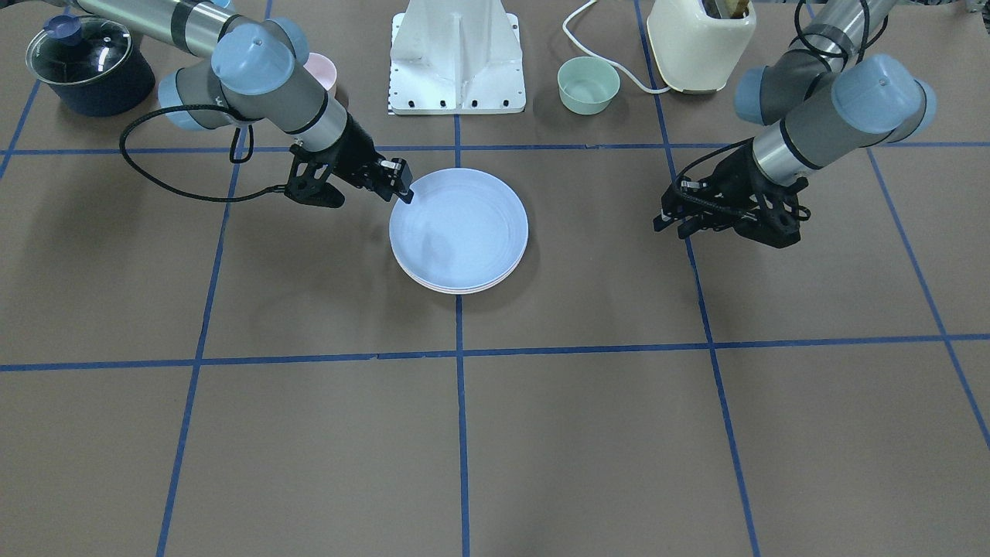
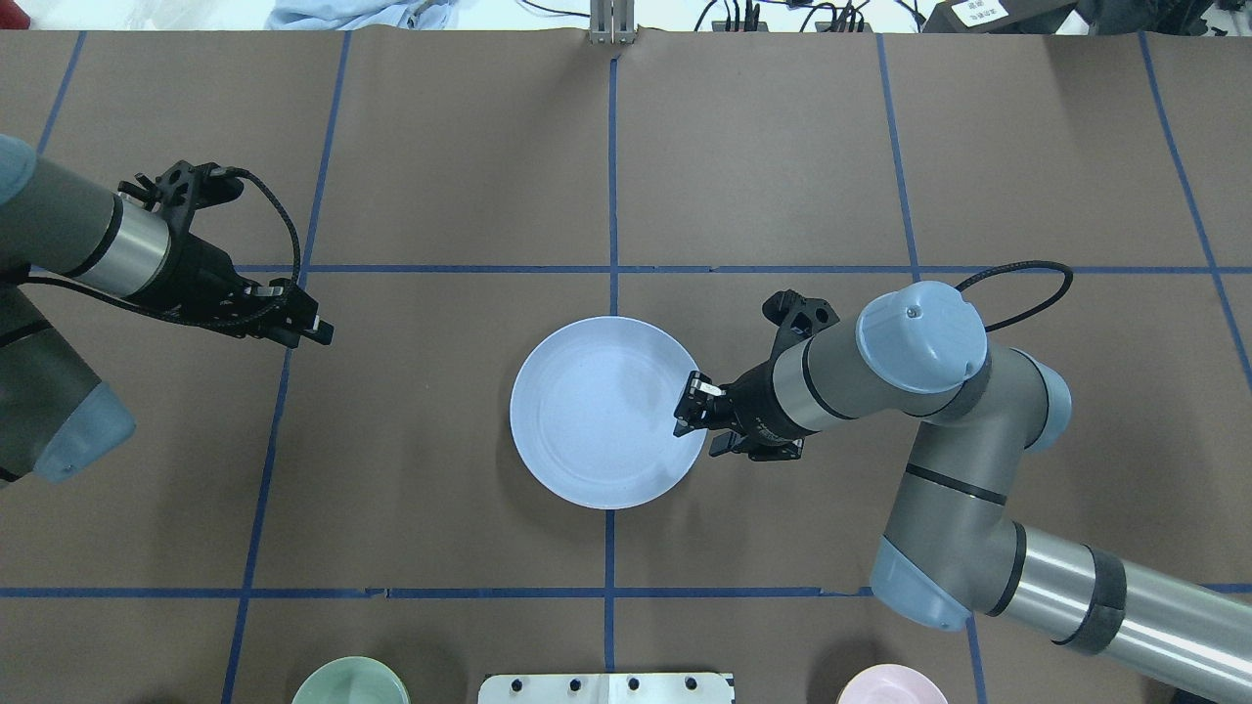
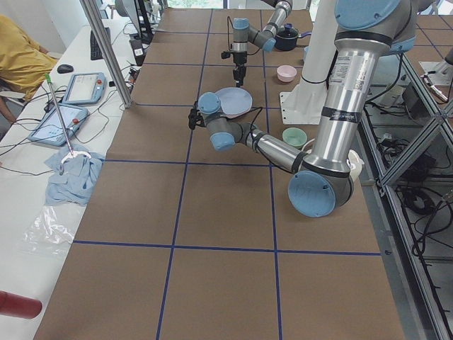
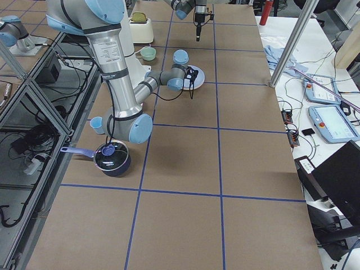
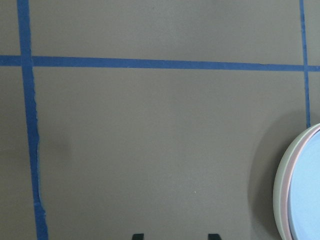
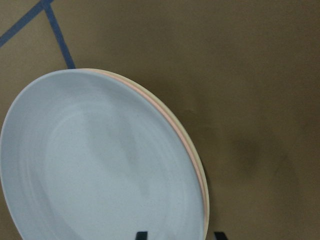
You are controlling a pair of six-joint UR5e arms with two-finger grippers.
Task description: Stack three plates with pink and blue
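Observation:
The three plates lie stacked at the table's middle: the light blue plate [image 1: 459,224] on top, the pale pink plate's rim [image 6: 187,145] under it, and the cream-white plate's rim [image 6: 200,165] at the bottom. The stack also shows in the overhead view [image 2: 597,411]. My right gripper [image 2: 690,411] is open just over the stack's edge on its own side, with the rim running between its fingertips in the right wrist view. My left gripper [image 2: 318,332] is open and empty over bare table, well apart from the stack. The left wrist view shows only the stack's edge [image 5: 300,195].
A green bowl [image 1: 588,85], a pink bowl [image 1: 323,71], a cream toaster [image 1: 700,42] and a dark pot with a glass lid [image 1: 89,66] stand along the robot's side of the table, around the white base [image 1: 456,62]. Blue tape lines cross the brown table.

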